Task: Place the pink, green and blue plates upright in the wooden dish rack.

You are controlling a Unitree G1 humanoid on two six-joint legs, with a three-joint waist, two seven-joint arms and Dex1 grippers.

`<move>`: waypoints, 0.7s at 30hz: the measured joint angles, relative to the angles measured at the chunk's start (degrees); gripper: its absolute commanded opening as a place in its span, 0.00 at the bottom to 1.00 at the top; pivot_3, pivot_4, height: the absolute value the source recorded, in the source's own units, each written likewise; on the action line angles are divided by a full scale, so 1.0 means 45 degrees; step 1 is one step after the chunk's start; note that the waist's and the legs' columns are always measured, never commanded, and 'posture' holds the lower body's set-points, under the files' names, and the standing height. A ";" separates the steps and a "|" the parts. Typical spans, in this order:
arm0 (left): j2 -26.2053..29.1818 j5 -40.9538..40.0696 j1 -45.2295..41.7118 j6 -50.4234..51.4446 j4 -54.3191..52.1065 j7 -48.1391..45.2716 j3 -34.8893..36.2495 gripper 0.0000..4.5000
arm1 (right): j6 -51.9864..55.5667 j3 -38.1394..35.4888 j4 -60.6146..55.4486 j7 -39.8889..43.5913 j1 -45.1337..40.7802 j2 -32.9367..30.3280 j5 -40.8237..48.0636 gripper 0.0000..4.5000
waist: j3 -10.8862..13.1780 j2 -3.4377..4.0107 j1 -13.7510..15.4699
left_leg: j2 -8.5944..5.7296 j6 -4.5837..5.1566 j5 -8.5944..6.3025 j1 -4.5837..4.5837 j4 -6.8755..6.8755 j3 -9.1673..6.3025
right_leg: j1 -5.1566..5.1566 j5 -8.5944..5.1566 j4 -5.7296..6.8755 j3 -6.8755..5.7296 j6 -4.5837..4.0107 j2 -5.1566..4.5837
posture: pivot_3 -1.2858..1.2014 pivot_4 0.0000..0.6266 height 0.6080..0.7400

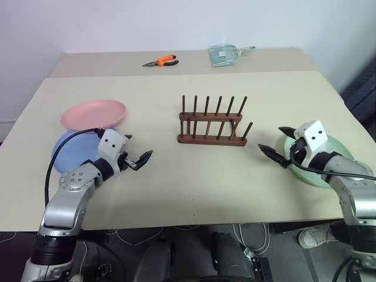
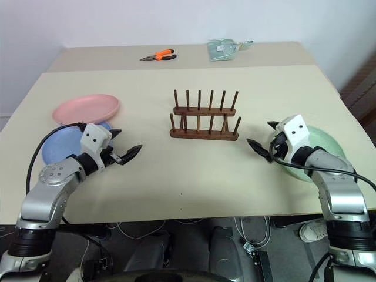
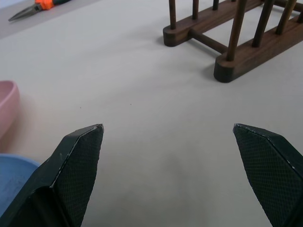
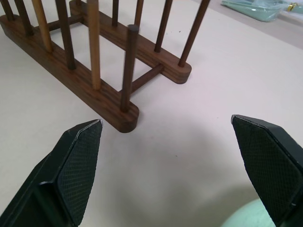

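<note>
The pink plate (image 1: 94, 114) lies flat at the table's left, its near edge overlapping the blue plate (image 1: 69, 154). My left gripper (image 1: 136, 148) hovers open just right of the blue plate, pointing toward the wooden dish rack (image 1: 211, 124), which stands with nothing in it at the table's middle. The green plate (image 1: 342, 147) lies flat at the right, under my right wrist. My right gripper (image 1: 272, 139) is open, just left of the green plate, and also points at the rack. In the wrist views, bare table shows between each pair of fingers (image 3: 78, 161) (image 4: 78, 161).
Orange-handled pliers (image 1: 160, 61) and a pale green packet (image 1: 226, 54) lie on the far table section, behind a seam. Bare tabletop (image 1: 200, 176) runs from the rack to the near edge. The green plate sits close to the right front edge.
</note>
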 measured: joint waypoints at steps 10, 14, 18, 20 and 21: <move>-0.0220 -0.0021 -0.0948 -0.0257 0.1054 -0.0973 -0.0855 1.00 | 0.0586 0.0402 -0.0392 -0.0123 -0.0132 0.0098 -0.0064 0.99 | 0.0000 0.0000 0.0038 | -0.0003 0.0000 0.0000 -0.0006 0.0005 -0.0004 | 0.0001 0.0002 0.0001 -0.0003 0.0001 0.0000 | 0.52 0.24 1.00; -0.0224 -0.0140 -0.2196 -0.0612 0.2451 -0.2560 -0.1682 1.00 | 0.1127 0.0718 -0.1656 -0.0079 0.0245 0.0095 0.0038 0.99 | -0.0001 -0.0002 0.0020 | -0.0004 0.0000 0.0000 -0.0010 0.0004 -0.0007 | -0.0001 0.0002 -0.0001 -0.0011 0.0002 0.0000 | 0.52 0.24 1.00; -0.0601 0.0581 -0.4211 -0.2129 0.5755 -0.3896 -0.2917 1.00 | 0.1436 0.0720 -0.2640 -0.0799 0.1014 0.0357 -0.0209 0.99 | -0.0006 0.0003 0.0075 | -0.0011 0.0001 0.0001 -0.0007 0.0010 -0.0011 | 0.0004 0.0003 0.0004 -0.0014 0.0007 -0.0001 | 0.52 0.24 1.00; -0.1528 0.1269 -0.6156 -0.3335 0.9018 -0.4351 -0.3516 1.00 | 0.1496 0.0942 -0.3452 -0.1248 0.1700 0.0781 -0.0370 0.99 | -0.0008 -0.0010 0.0289 | -0.0008 0.0002 0.0001 -0.0037 0.0045 -0.0030 | 0.0000 0.0006 0.0002 -0.0045 0.0011 0.0005 | 0.52 0.24 1.00; -0.1977 0.1507 -0.6911 -0.3895 1.0365 -0.4553 -0.3721 1.00 | 0.1500 0.1117 -0.3819 -0.1445 0.1997 0.0952 -0.0501 0.99 | -0.0009 -0.0008 0.0315 | -0.0016 0.0005 -0.0001 -0.0049 0.0058 -0.0031 | 0.0000 0.0006 0.0001 -0.0042 0.0011 0.0001 | 0.52 0.24 1.00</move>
